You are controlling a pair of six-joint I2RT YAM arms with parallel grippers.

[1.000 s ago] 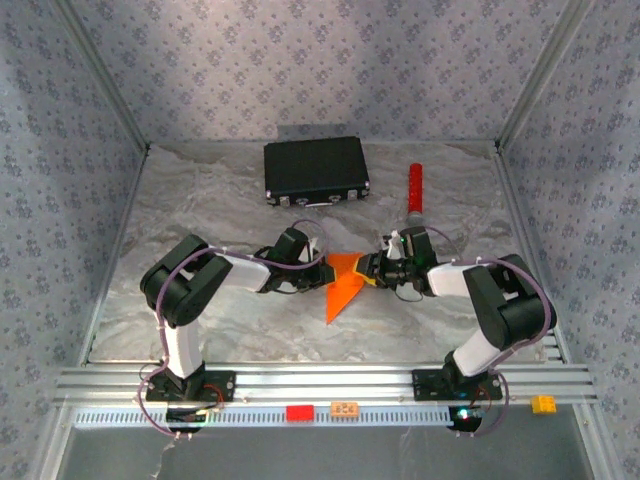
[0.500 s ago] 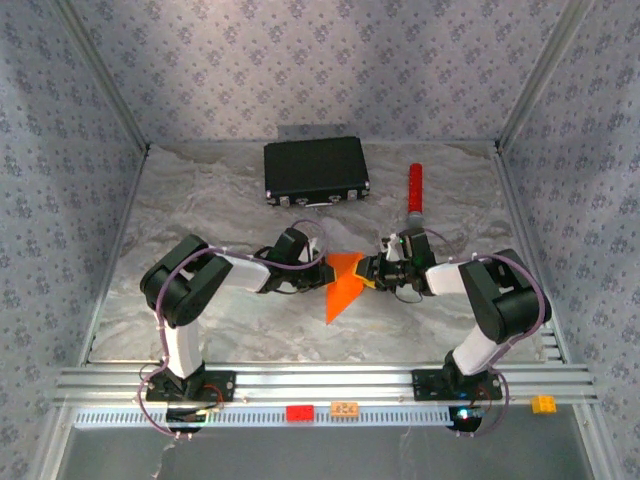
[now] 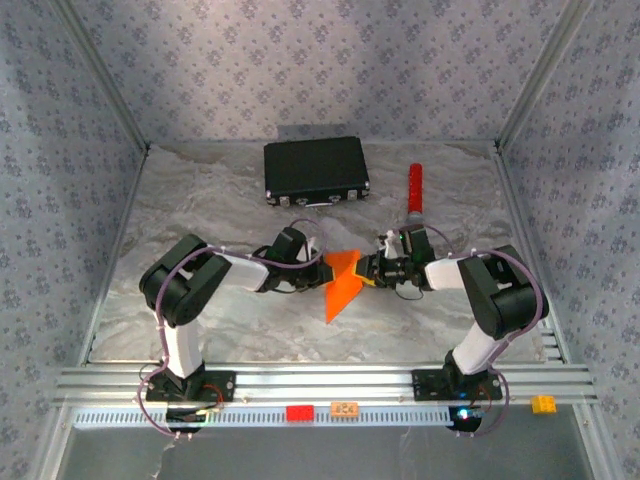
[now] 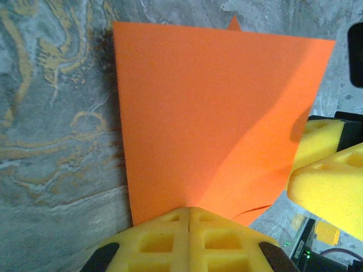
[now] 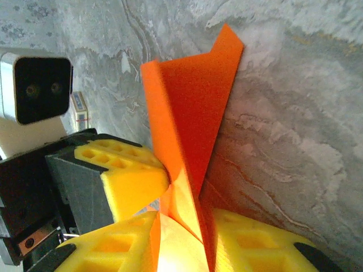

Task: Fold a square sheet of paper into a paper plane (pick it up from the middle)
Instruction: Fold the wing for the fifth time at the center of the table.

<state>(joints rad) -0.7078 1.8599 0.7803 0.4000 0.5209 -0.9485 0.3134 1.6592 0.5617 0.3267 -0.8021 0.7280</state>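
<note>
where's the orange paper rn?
Top view: the orange paper is mid-table, pinched between the left tool and the right tool, on the near side of the black case.

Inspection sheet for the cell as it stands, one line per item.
Surface: marbled grey table, no spills seen.
Job's things: orange paper, folded to a point, held between both grippers.
Clutter: black case and red cylinder at the far side; small blocks on the front rail.
Grippers: left gripper shut on the paper and right gripper part open around it, from opposite sides.
Cables: purple cables looped along both arms, no snag seen.
Surroundings: patterned walls.
</note>
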